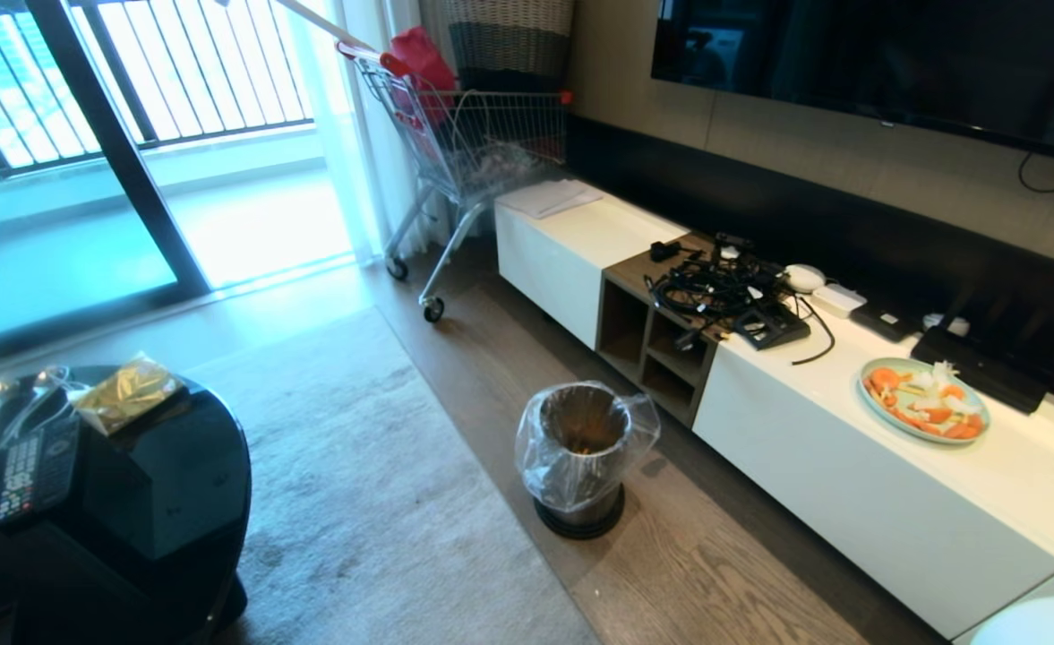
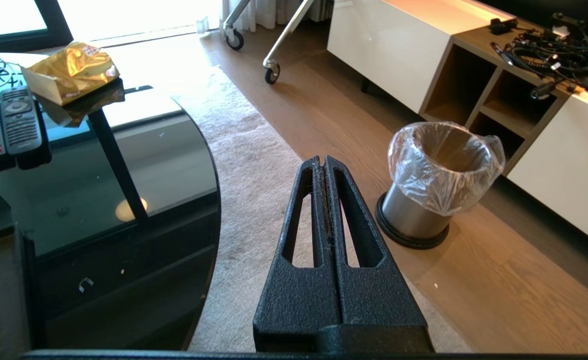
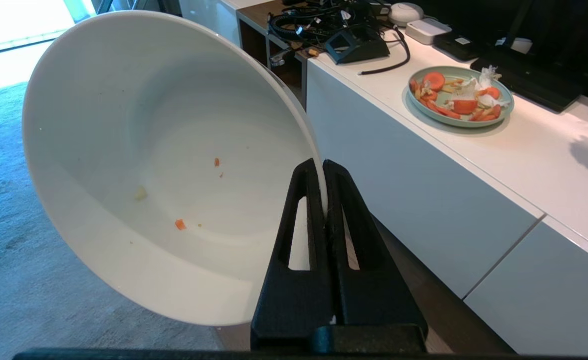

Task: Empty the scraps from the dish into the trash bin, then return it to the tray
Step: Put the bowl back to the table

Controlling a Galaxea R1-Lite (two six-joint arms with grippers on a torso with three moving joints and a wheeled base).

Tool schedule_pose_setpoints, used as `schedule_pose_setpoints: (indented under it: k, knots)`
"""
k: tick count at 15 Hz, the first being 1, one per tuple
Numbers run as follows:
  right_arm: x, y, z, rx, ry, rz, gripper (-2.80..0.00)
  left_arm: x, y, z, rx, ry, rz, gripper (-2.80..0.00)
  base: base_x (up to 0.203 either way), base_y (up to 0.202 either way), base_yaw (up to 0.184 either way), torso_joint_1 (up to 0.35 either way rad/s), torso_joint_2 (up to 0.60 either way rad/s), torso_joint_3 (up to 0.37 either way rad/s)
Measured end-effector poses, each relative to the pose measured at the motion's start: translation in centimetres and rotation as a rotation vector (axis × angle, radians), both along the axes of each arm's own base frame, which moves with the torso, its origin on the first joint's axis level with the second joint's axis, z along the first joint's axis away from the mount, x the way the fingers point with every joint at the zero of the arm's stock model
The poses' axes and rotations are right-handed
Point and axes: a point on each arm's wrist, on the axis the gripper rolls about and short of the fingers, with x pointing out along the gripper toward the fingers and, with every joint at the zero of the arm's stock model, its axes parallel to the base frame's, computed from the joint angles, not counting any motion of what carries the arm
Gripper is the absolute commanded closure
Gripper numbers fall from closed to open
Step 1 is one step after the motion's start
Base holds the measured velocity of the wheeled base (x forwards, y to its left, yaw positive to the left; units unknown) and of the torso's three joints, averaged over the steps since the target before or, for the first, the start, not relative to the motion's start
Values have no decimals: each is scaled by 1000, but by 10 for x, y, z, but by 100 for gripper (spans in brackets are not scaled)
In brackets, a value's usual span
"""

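My right gripper is shut on the rim of the dish, a deep glossy white bowl held tilted on its side. Only a few tiny scraps, orange and pale, cling inside it. The trash bin, shiny steel with a clear bag liner and a dark base, stands on the wood floor in front of the white cabinet. It also shows in the left wrist view as the trash bin. My left gripper hangs shut and empty over the rug, beside the bin. The tray is out of view.
A pale-green plate of orange and pale food sits on the long white cabinet. A tangle of cables lies further along it. A round black glass table with remotes and a gold packet stands left. A shopping cart is at the back.
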Motion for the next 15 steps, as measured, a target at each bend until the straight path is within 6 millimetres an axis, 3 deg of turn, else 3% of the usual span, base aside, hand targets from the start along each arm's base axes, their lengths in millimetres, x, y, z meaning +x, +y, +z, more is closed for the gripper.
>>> schedule_pose_setpoints:
  k: [15]
  knots:
    - [0, 0, 0, 4, -1, 0, 0, 0, 0, 0, 0, -1, 0, 0, -3, 0, 5, 0, 1, 1]
